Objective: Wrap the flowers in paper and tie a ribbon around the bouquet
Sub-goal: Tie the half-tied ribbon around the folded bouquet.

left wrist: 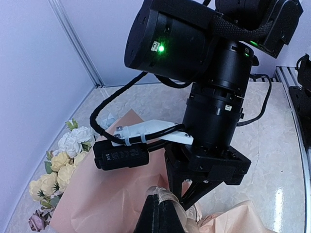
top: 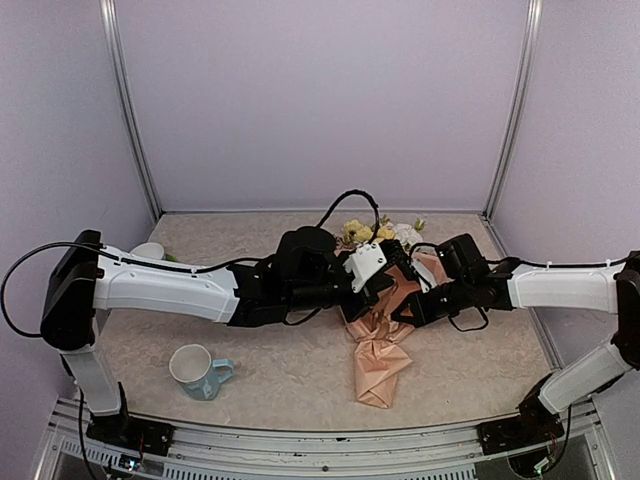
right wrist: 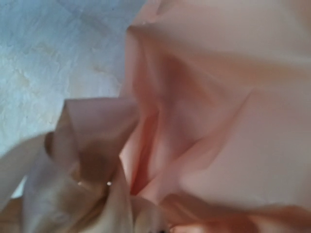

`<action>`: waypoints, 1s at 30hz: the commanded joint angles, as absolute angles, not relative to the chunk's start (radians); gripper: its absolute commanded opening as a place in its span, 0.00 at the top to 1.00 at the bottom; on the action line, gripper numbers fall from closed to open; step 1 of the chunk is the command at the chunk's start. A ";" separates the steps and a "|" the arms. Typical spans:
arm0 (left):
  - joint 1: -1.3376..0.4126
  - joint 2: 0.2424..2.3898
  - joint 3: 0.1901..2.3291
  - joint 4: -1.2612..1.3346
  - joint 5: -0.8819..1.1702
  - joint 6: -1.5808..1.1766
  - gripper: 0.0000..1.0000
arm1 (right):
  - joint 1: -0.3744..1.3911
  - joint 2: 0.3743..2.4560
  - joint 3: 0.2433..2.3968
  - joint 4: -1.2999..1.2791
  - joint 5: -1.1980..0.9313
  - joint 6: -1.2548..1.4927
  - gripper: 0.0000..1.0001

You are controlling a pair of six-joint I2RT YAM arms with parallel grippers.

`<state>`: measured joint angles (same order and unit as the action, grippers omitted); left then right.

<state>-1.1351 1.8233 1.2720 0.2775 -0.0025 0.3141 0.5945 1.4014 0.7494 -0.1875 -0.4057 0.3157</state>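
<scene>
The bouquet lies in the middle of the table, its flowers (top: 368,232) pointing to the far wall and the peach paper (top: 383,365) tapering toward me. Both grippers meet over its narrow waist. In the left wrist view my left gripper (left wrist: 159,208) is shut on a tan ribbon (left wrist: 179,206) loop above the paper (left wrist: 107,194), with the flowers (left wrist: 63,160) to the left. My right gripper (left wrist: 193,201) points down just beyond it, fingers together. The right wrist view is filled by paper (right wrist: 218,97) and ribbon (right wrist: 82,155) strands that run to the bottom edge, where its fingertips are hidden.
A pale mug (top: 195,370) with a blue handle lies on the table at the near left. A small white round object (top: 148,250) sits behind the left arm. Purple walls and metal posts close off the back and sides.
</scene>
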 commanded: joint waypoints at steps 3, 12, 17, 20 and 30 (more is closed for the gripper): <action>-1.136 1.840 1.300 0.228 0.006 0.354 1.00 | 0.583 1.369 0.719 -0.179 -0.415 0.315 1.00; -1.075 1.801 1.118 0.290 -0.014 0.180 1.00 | 0.583 1.414 0.715 -0.141 -0.460 0.322 1.00; -1.045 1.797 1.037 0.322 0.006 0.075 1.00 | 0.583 1.398 0.707 -0.144 -0.447 0.329 1.00; -1.036 1.774 0.988 0.347 0.014 0.054 1.00 | 0.583 1.397 0.692 -0.145 -0.446 0.333 1.00; -1.070 1.660 0.822 0.368 0.209 0.133 0.96 | 0.583 1.384 0.694 -0.154 -0.440 0.335 1.00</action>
<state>-1.0431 1.7283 0.8780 0.3439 0.0898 0.0845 0.5922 1.4025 0.6979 -0.1562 -0.4427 0.3309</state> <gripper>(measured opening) 0.007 0.006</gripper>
